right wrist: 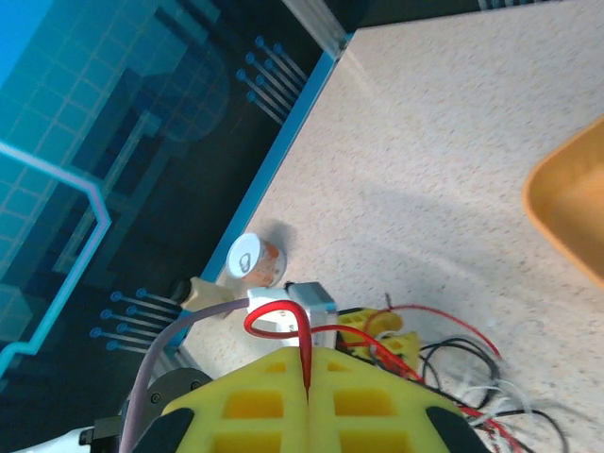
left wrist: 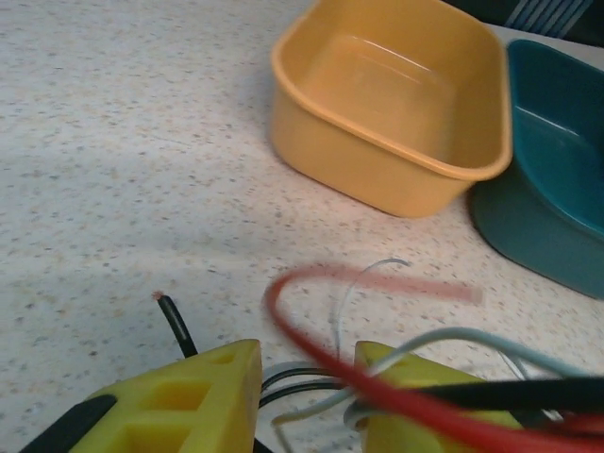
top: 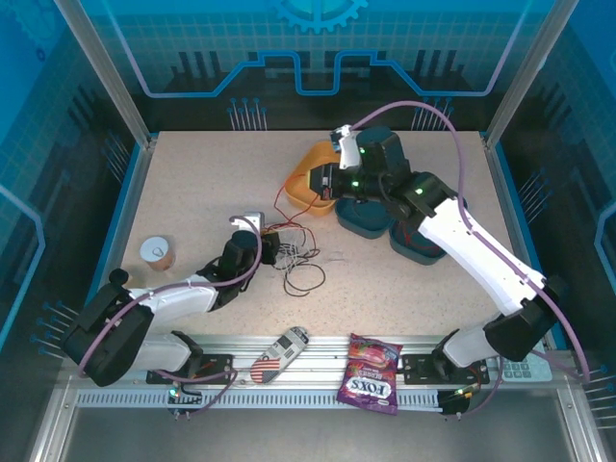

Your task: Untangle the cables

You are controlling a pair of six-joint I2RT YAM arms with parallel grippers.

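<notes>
**Red cable pinched at the right, the knot under the left end effector**

From above, a small cup (top: 157,252) stands near the left edge of the surface (top: 192,183), at about 9 o'clock from the knot of cables.

Next comes the left end effector (top: 269,241), low over the left side of the knot. In its wrist view (left wrist: 307,357) we see its yellow fingers (left wrist: 203,401) apart, with a clear gap between them. Strands of the black cable (left wrist: 175,326) and the white cable (left wrist: 453,335) run through that gap, and the red cable (left wrist: 377,387) crosses in front of it.

The knot lies near the middle of the surface, slightly toward 7 o'clock. There the white cable (top: 306,252) is bunched, and the black cable (top: 304,280) makes a loop at 6 o'clock of the bunch. The red cable (top: 280,204) rises out of it toward 12 o'clock.

Up there the right end effector (top: 323,182) hangs over the yellow bowl (top: 298,192). In its own view (right wrist: 308,357) the fingers are pressed together and clamped on the red cable (right wrist: 274,316), which curls into a small loop just past the tips.

At 4 o'clock from the yellow bowl sit two teal bowls (top: 361,223), the nearer one touching it. A snack bag (top: 371,377) lies on the near rail at 5 o'clock from the knot.
</notes>
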